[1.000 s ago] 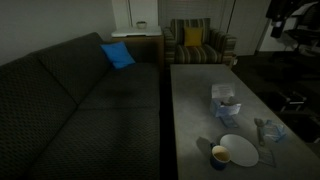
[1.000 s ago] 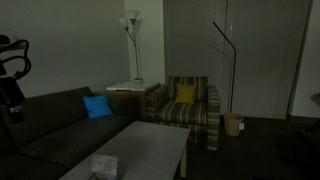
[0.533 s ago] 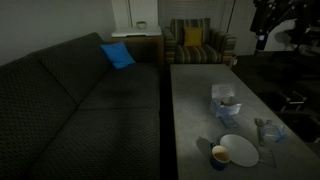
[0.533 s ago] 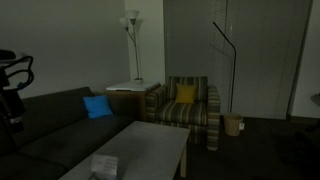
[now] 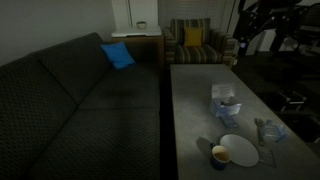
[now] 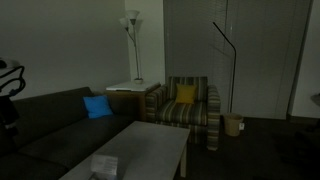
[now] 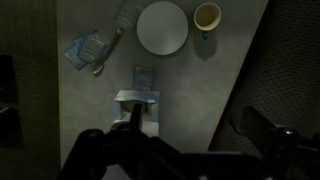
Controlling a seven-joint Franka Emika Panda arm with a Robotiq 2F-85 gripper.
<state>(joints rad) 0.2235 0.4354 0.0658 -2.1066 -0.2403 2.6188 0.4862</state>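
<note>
the gripper [image 7: 190, 152] hangs wide open and empty, high above the worktop [image 7: 95, 115]. the pale box [image 7: 138, 92] stands on the worktop below it, untouched, with the plate [image 7: 162, 27] and cup [image 7: 207, 16] beyond; nothing is grasped yet.

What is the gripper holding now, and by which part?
Nothing. The gripper is open and hangs above the table, apart from the white box, the plate and the cup.
</note>
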